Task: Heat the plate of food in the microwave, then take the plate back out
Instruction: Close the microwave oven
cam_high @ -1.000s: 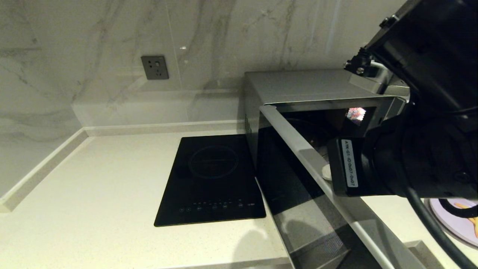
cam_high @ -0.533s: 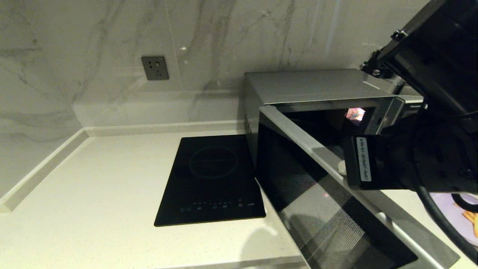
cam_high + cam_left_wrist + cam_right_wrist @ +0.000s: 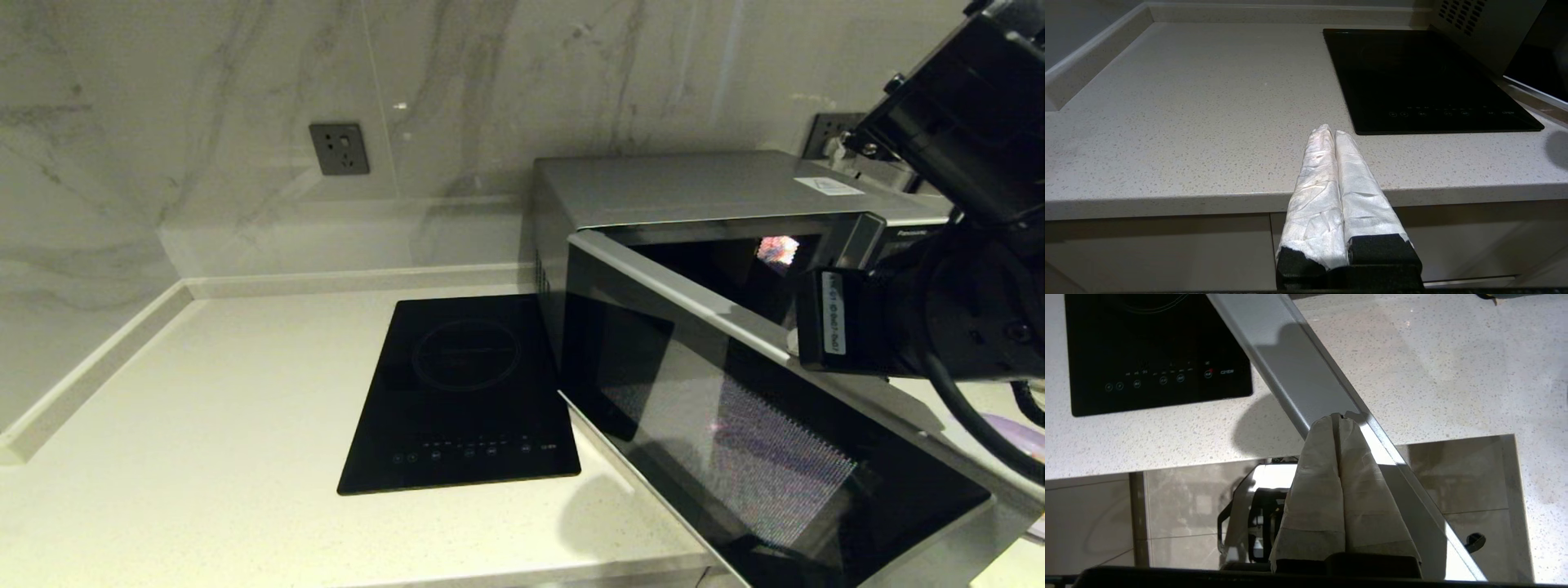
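Fingers pressed together, the right gripper [image 3: 1340, 418] nudges the silver-grey microwave's [image 3: 694, 192] dark glass door [image 3: 759, 441] toward shut, while the left gripper [image 3: 1331, 132], likewise closed, waits near the speckled counter [image 3: 1188, 102].

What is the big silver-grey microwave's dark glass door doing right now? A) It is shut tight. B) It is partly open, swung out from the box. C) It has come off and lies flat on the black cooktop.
B: in the head view the dark glass door of the silver-grey microwave stands swung out at an angle, with the dark inside showing behind it, and the right gripper has its closed tips at the door's top edge.
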Controlling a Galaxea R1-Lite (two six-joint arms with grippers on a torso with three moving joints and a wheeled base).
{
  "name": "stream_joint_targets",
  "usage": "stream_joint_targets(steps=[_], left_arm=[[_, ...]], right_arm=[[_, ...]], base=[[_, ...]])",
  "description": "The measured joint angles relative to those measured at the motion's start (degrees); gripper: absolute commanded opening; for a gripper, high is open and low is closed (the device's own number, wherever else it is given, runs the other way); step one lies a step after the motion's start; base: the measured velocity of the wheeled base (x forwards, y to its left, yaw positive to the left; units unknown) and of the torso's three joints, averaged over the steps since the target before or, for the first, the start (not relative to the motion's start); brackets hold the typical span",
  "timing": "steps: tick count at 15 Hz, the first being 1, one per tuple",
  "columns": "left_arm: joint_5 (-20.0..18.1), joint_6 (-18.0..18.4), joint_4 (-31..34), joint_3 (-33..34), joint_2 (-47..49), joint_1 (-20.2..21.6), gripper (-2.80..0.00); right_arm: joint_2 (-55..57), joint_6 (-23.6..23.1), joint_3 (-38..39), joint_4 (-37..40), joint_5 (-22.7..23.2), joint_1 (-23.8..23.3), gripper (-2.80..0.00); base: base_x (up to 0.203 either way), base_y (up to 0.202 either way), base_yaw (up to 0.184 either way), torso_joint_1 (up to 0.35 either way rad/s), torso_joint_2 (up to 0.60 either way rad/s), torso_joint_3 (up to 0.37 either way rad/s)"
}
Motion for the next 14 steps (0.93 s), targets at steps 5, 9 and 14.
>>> stream_joint_targets(steps=[5, 9, 14], left_arm=[[0.02, 0.01, 0.0, 0.0, 0.0, 0.0, -2.8], [0.02, 0.04, 0.0, 0.0, 0.0, 0.0, -2.8], [0.03, 0.01, -0.02, 0.0, 0.0, 0.0, -2.8]], right_arm=[[-0.14, -0.12, 1.55, -0.5, -2.05, -6.78, -2.8], [1.22, -1.77, 2.07, -4.59, -2.46, -13.93, -2.8], [5.1, -6.81, 1.84, -12.8, -2.62, -20.72, -2.8]], base=[[0.0, 0.0, 0.0, 0.0, 0.0, 0.0], [0.0, 0.0, 0.0, 0.0, 0.0, 0.0], [0.0, 0.0, 0.0, 0.0, 0.0, 0.0]])
